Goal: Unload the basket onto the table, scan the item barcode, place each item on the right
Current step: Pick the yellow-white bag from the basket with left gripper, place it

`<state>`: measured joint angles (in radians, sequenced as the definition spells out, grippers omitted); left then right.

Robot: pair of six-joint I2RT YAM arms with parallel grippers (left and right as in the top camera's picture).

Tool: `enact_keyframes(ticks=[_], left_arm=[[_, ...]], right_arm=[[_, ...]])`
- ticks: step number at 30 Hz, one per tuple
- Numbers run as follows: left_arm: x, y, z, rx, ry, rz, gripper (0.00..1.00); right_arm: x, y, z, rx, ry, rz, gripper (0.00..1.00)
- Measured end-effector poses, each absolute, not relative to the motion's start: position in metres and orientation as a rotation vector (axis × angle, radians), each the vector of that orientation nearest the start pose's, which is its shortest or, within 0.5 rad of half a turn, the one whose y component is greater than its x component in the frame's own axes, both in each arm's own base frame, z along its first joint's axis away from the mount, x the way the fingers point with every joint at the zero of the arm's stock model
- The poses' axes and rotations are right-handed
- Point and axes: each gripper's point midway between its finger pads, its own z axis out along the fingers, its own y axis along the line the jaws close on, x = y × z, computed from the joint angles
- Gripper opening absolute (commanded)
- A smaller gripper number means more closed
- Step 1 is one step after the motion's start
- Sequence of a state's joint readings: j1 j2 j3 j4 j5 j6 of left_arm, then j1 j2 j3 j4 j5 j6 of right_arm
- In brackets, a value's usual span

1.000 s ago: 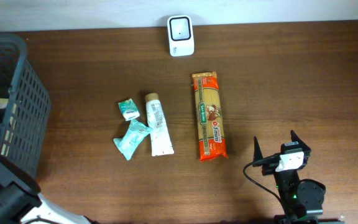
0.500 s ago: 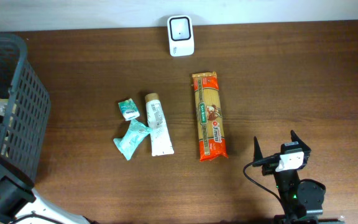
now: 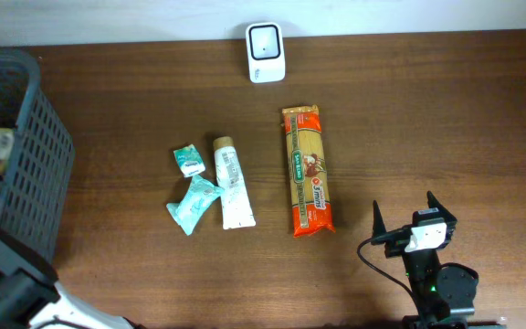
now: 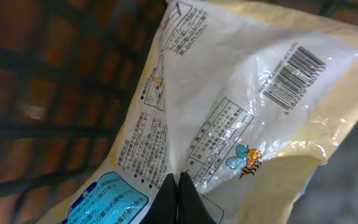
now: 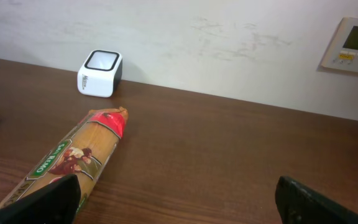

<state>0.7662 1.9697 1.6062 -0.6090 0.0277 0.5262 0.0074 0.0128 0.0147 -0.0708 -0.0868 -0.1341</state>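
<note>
Inside the basket at your left, the left gripper has snapped shut since a second ago and now pinches the film of a white packet. Overhead, that arm has shifted slightly. Your right gripper stays wide open and empty near the pasta, which has not moved. In your left wrist view the packet's long axis runs diagonally, lower left to upper right, with its barcode at the upper-right end, facing the camera.
</note>
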Motion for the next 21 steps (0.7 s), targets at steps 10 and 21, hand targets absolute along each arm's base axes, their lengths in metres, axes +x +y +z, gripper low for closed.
enact_keyframes(ticks=[10, 21], left_arm=[[0.361, 0.340, 0.143, -0.308, 2.607, 0.444, 0.00], [0.363, 0.343, 0.145, -0.320, 2.588, 0.451, 0.99]], right_arm=[[0.245, 0.017, 0.161, -0.182, 1.629, -0.026, 0.99], [0.245, 0.017, 0.160, -0.182, 1.629, -0.026, 0.99]])
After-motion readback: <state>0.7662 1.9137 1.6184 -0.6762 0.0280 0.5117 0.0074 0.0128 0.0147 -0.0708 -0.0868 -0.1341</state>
